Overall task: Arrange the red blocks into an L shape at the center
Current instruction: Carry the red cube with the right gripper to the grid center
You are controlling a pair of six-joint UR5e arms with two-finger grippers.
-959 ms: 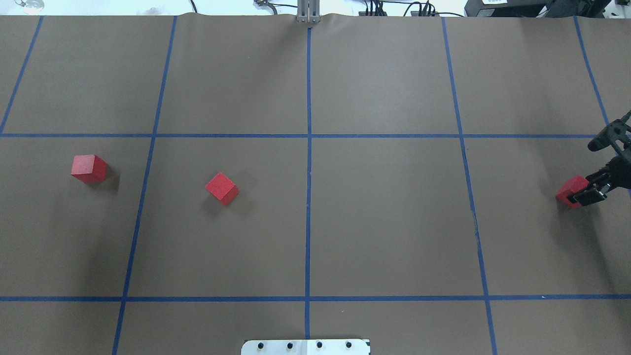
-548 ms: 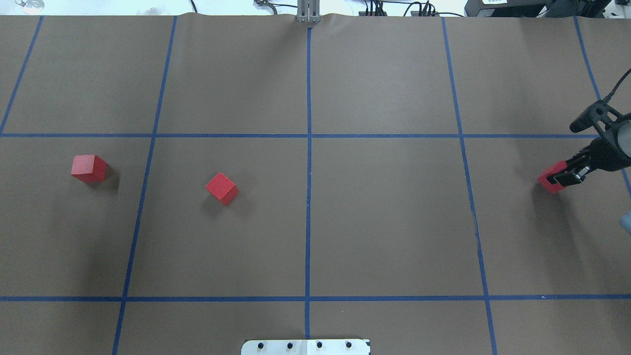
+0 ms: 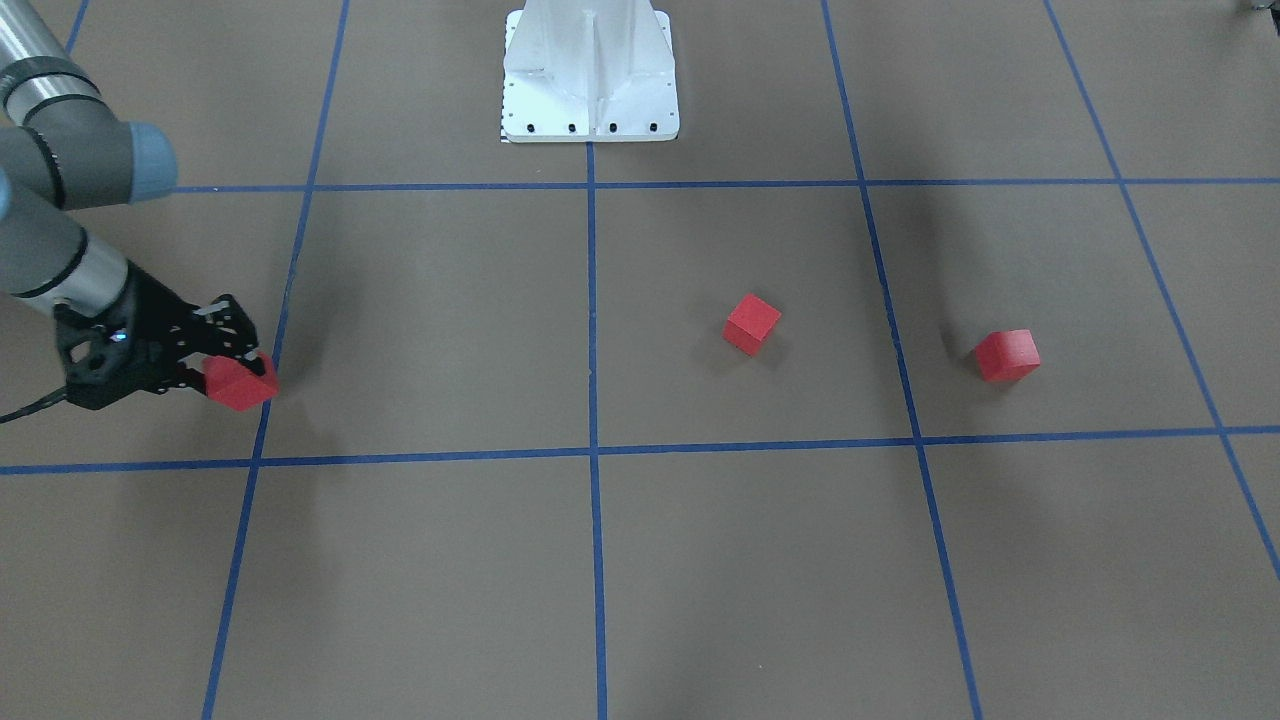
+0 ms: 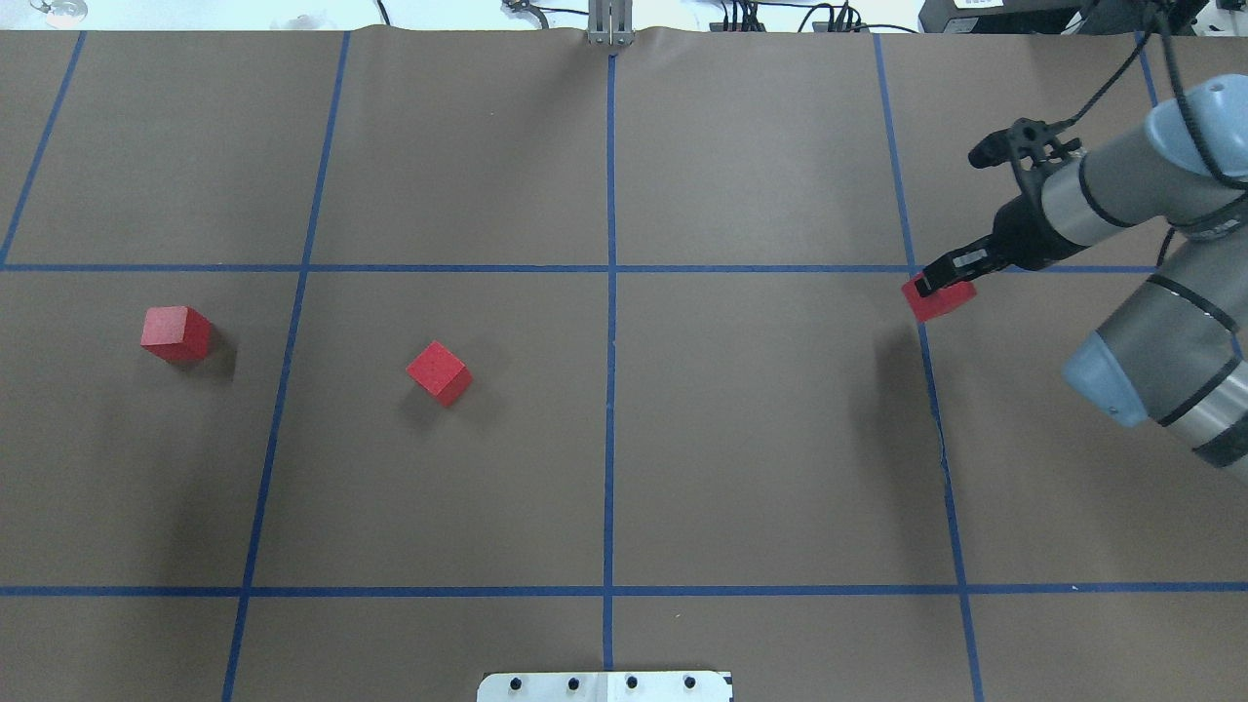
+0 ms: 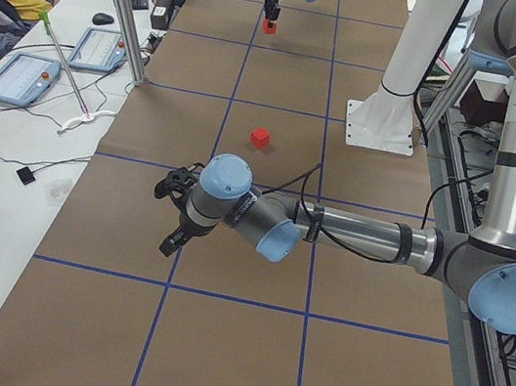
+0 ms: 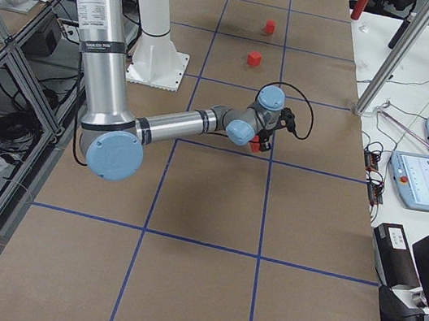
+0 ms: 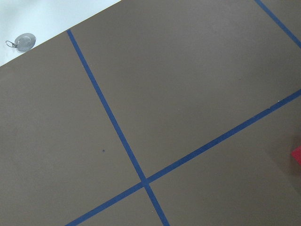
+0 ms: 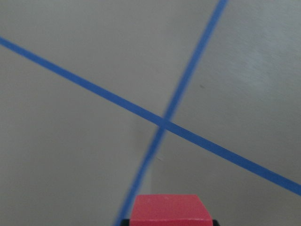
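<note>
Three red blocks show on the brown, blue-taped floor (image 4: 741,419). One red block (image 4: 176,333) lies at the left, and a second (image 4: 439,371) sits left of the center line. My right gripper (image 4: 948,281) is shut on the third block (image 4: 936,302), held just above a blue line crossing at the right. The front-facing view shows the same grip (image 3: 228,362) on that block (image 3: 243,385), and the block (image 8: 169,209) fills the bottom of the right wrist view. My left gripper (image 5: 172,239) shows only in the exterior left view, empty, and I cannot tell whether it is open or shut.
The white robot base (image 3: 588,70) stands at the near middle edge. A metal post (image 4: 610,24) and cables line the far edge. Desks with tablets (image 5: 20,74) flank the operators' side. A red block edge (image 7: 297,155) shows at the left wrist view's right border.
My right gripper has carried its red block leftward and toward the far side, from the right edge to the blue line crossing. The arm now reaches well into view. The other two blocks stayed put.
</note>
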